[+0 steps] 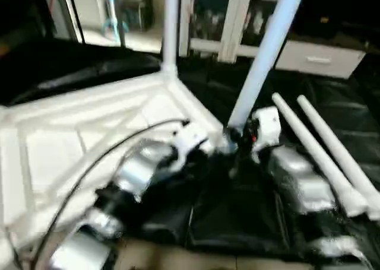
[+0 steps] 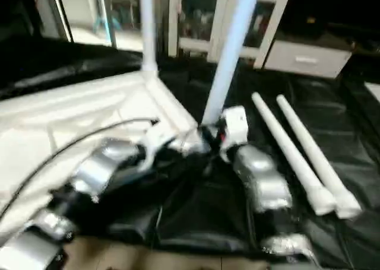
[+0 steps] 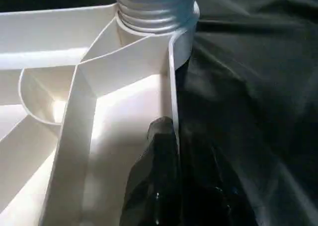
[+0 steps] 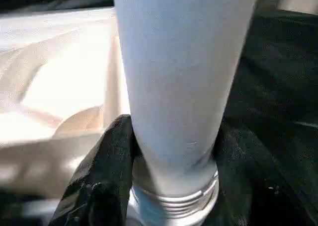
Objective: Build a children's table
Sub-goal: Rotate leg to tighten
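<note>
The tabletop point(image 1: 89, 133) lies upside down on a black sheet point(image 1: 237, 216), its ribbed underside facing up. One leg point(image 1: 171, 27) stands upright in the far corner socket. A second leg point(image 1: 264, 56) rises tilted from the near right corner socket, its threaded end point(image 3: 154, 10) sitting at the socket mouth. Two more legs point(image 1: 323, 157) lie side by side on the sheet to the right, with a gap between them.

The right gripper point(image 4: 171, 151) has its fingers point(image 4: 107, 171) closed around the base of the tilted leg, one black finger on each side of the tube, just above the thread. The left gripper point(image 3: 169, 156) has its fingers shut, with the top's side wall point(image 3: 171, 87) running up between them: one finger point(image 3: 156, 171) lies inside the rim and the other outside against the sheet, just short of the socket.

A white cabinet point(image 1: 219, 21) with glass doors stands behind.
</note>
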You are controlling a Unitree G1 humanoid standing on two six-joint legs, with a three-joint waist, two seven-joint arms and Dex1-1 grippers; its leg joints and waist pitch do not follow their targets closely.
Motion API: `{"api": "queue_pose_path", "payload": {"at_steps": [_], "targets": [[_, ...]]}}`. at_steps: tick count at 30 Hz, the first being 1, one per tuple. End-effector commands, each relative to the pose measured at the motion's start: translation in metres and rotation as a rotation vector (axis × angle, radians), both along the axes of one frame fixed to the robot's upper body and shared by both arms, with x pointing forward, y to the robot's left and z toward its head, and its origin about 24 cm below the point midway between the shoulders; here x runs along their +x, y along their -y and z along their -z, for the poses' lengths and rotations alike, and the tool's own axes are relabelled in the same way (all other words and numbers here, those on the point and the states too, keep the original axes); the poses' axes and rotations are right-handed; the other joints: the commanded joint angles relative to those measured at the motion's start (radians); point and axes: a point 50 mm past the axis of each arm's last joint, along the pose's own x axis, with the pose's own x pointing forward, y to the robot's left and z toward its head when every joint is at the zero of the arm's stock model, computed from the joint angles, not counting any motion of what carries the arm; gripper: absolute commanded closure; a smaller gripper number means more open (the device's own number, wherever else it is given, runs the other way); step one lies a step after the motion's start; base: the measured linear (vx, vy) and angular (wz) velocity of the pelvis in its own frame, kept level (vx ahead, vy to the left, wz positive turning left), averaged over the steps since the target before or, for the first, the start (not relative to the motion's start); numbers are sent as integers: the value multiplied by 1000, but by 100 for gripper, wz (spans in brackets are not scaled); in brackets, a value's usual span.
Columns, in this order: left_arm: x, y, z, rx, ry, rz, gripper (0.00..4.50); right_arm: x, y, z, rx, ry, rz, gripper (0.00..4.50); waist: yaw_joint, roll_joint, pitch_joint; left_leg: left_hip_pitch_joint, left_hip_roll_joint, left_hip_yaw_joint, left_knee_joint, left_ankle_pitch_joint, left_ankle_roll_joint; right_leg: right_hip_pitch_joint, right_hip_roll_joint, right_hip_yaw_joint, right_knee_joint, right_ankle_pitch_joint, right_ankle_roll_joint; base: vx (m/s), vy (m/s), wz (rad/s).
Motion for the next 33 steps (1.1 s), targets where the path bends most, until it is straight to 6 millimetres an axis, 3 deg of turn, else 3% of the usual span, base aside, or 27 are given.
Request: {"api": "queue_pose_path", "payload": {"at_steps": [1, 4, 7, 11, 14, 21, 22, 23, 24, 25, 30, 32, 33], "targets": [[10, 9, -22, -84, 94, -39, 450, -8, 24, 36, -24, -173, 257, 254, 5, -1, -63, 2, 46, -27, -82, -172, -3, 40, -60, 38, -78, -244, -179, 0, 0, 0], [9, 22, -27, -90, 142, -9, 450, -2, 2, 29, -26, -133, 204, 254, 8, -3, -66, 2, 46, -24, -80, -135, 13, 44, -59, 39, -70, -171, -185, 0, 0, 0], [9, 22, -25, -74, 144, -3, 450, 1, -1, 23, -26, -103, 196, 254, 9, -2, -64, 1, 46, -22, -79, -115, 36, 46, -58, 39, -67, -124, -195, 0, 0, 0], [9, 16, -22, -54, 139, 2, 450, 2, -5, 13, 7, -44, 119, 254, 10, -2, -61, 0, 47, -22, -82, -149, 34, 46, -61, 40, -74, -186, -185, 0, 0, 0], [9, 15, -21, -53, 142, 8, 450, 1, -6, 9, 31, -23, 91, 178, 10, 1, -60, 2, 48, -23, -83, -162, 28, 44, -59, 41, -77, -197, -179, 0, 0, 0], [9, 9, -18, -40, 142, 22, 450, -3, -2, -3, 59, 33, 22, 133, 14, 0, -61, -2, 49, -22, -81, -123, 50, 47, -61, 42, -71, -159, -193, 0, 0, 0], [8, 6, -17, -34, 141, 27, 450, -6, 4, -7, 59, 53, 11, 112, 14, 5, -61, -2, 49, -22, -81, -122, 49, 47, -60, 41, -71, -158, -196, 0, 0, 0], [7, 0, -15, -30, 136, 45, 450, -12, 20, -14, 37, 78, -4, 107, 16, 4, -61, 0, 49, -21, -80, -116, 51, 47, -58, 42, -71, -143, -196, 0, 0, 0], [7, 0, -15, -29, 135, 45, 450, -13, 21, -14, 36, 79, -5, 107, 20, -1, -62, -3, 49, -22, -78, -95, 62, 52, -57, 42, -67, -111, -196, 0, 0, 0], [6, -3, -14, -28, 132, 50, 450, -16, 27, -16, 24, 85, -19, 99, 20, 1, -63, -3, 49, -20, -77, -81, 69, 49, -58, 42, -65, -96, -203, 0, 0, 0], [-1, -9, -14, -76, 103, 129, 450, -28, 43, -21, 16, 78, -126, 54, 20, -2, -57, -5, 50, -21, -79, -137, 72, 49, -61, 42, -78, -203, -190, 0, 0, 0], [-4, -12, -13, -81, 93, 172, 450, -34, 48, -23, 17, 69, -195, 31, 20, 1, -58, -4, 51, -22, -80, -143, 71, 47, -61, 41, -80, -218, -188, 0, 0, 0], [-13, -14, -13, -90, 82, 272, 450, -42, 52, -24, 4, 48, -309, 31, 21, 5, -57, -3, 53, -22, -79, -140, 71, 44, -62, 43, -77, -209, -193, 0, 0, 0]]}}
